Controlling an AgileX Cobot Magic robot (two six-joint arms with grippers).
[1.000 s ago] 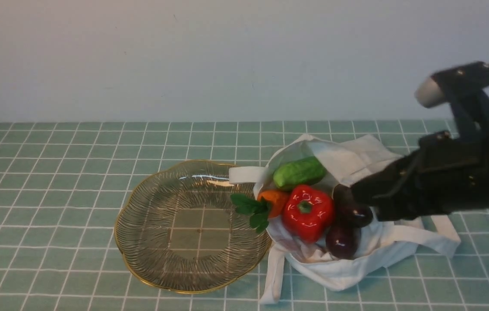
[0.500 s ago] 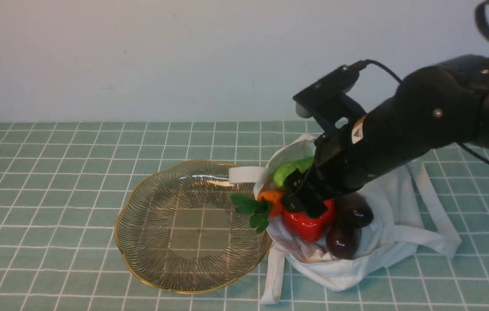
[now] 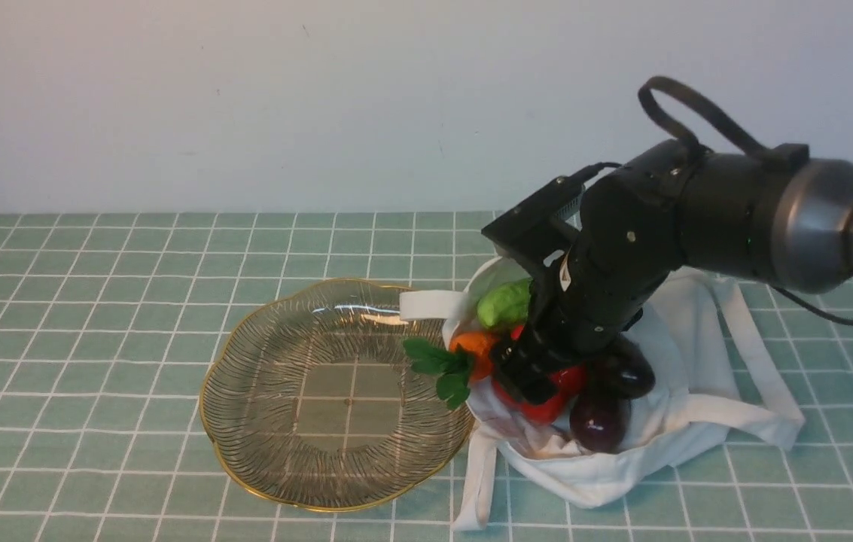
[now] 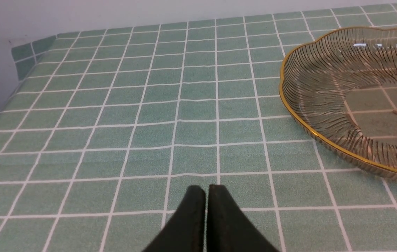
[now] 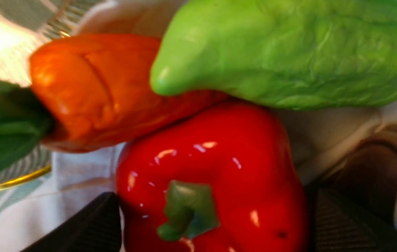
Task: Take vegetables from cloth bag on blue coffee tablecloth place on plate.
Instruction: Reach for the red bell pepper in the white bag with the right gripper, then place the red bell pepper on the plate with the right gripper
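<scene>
The white cloth bag [image 3: 667, 429] lies on the teal grid tablecloth [image 3: 95, 301], right of the gold-rimmed glass plate [image 3: 204, 399], which holds nothing. In the bag's mouth lie the green cucumber [image 3: 503, 303], the orange carrot [image 3: 475, 345] with its leaves over the plate's rim, the red pepper [image 3: 546, 406] and two purple eggplants [image 3: 598, 421]. My right gripper [image 3: 528, 376] is down on the pepper, open. In the right wrist view its fingers [image 5: 89, 227] stand on either side of the pepper [image 5: 212, 157]. My left gripper [image 4: 205, 196] is shut and empty over bare cloth.
The bag's straps trail on the cloth in front of the bag [image 3: 475, 482] and to its right [image 3: 750, 346]. A pale wall runs along the back. The cloth turns up at the far left edge [image 4: 26, 52]. The plate's rim [image 4: 324, 136] shows in the left wrist view.
My right arm has swung in from the right over the bag and come down, so its open fingers now straddle the red pepper. The vegetables, bag and plate have stayed put.
</scene>
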